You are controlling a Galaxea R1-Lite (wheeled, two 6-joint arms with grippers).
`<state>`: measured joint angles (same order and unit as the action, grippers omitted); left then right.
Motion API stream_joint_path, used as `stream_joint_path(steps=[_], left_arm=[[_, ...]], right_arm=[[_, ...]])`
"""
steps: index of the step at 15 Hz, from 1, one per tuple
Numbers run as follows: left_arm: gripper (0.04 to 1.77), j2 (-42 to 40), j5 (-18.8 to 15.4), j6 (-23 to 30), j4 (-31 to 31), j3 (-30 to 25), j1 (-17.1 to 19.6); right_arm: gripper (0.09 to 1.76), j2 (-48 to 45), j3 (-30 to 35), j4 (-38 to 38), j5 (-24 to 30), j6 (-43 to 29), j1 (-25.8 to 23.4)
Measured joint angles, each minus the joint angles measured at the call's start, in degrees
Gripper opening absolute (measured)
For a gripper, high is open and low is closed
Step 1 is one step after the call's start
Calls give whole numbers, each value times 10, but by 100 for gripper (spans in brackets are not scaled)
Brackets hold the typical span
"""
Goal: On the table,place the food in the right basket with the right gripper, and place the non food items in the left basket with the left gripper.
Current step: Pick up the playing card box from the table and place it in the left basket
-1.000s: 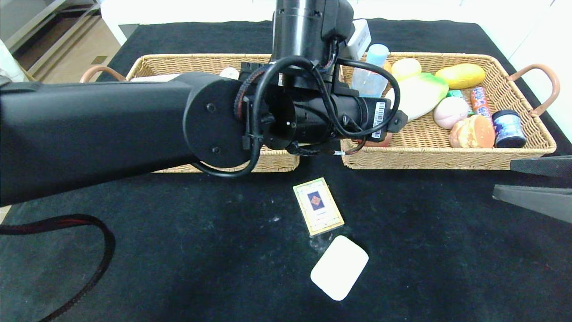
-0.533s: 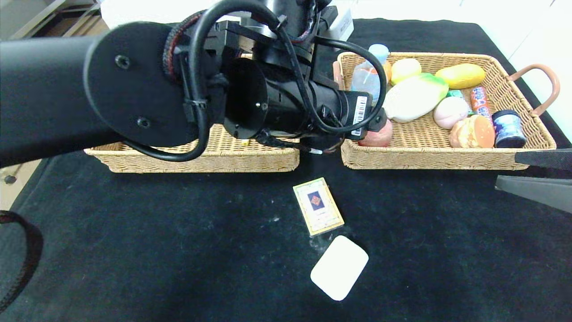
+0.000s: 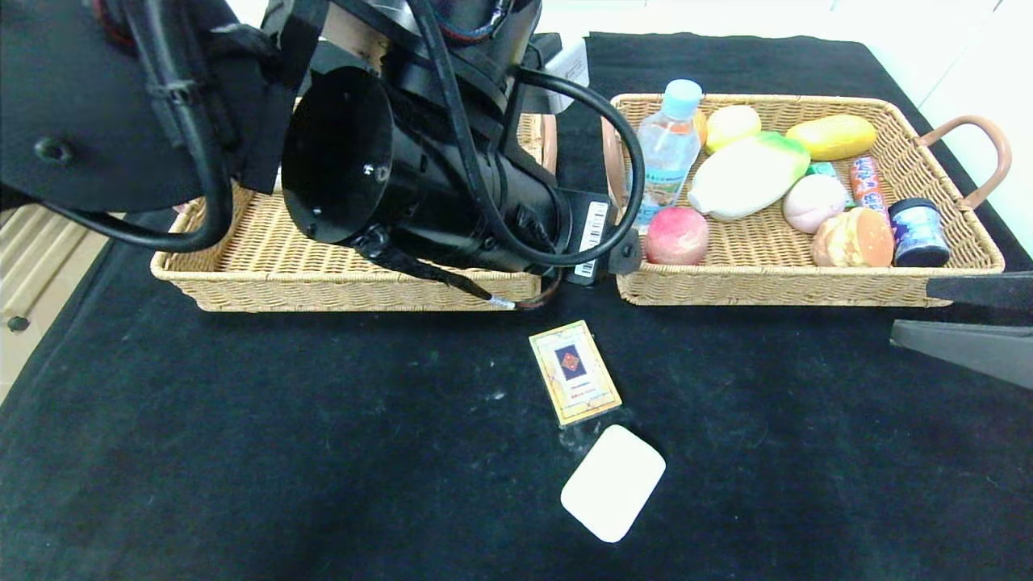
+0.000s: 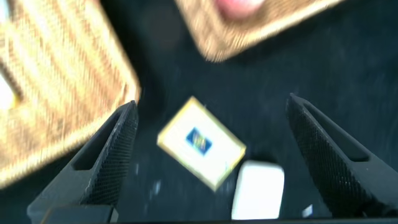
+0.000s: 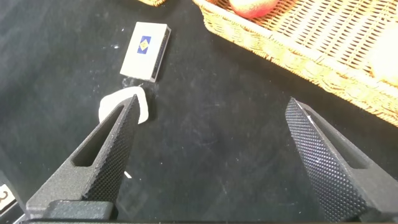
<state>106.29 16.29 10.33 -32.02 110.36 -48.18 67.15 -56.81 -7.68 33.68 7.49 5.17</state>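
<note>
The gold-edged card box and the white pad lie on the black table in front of the baskets. My left gripper is open and empty, hovering above the card box and pad; in the head view its wrist hides the fingers. The water bottle, peach and pink bun sit in the right basket. My right gripper is open and empty at the right edge. The white slim bottle is hidden.
My left arm covers much of the left basket. The right basket also holds a burger, a dark jar, yellow fruit and a white-green vegetable. In the right wrist view the card box and the right basket show.
My left arm has swung left and nearer the camera, its wrist moving off the right basket towards the gap between the baskets, uncovering bottle and peach. The right gripper has not moved.
</note>
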Motion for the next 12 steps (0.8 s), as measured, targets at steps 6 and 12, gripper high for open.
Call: stream_joint_path(steps=[6, 12], left_arm=[[171, -1, 30, 98, -104, 3, -5], [171, 35, 50, 178, -130, 7, -28]], right_arm=[[171, 4, 0, 0, 0, 1, -2], [171, 5, -1, 0, 0, 0, -3]])
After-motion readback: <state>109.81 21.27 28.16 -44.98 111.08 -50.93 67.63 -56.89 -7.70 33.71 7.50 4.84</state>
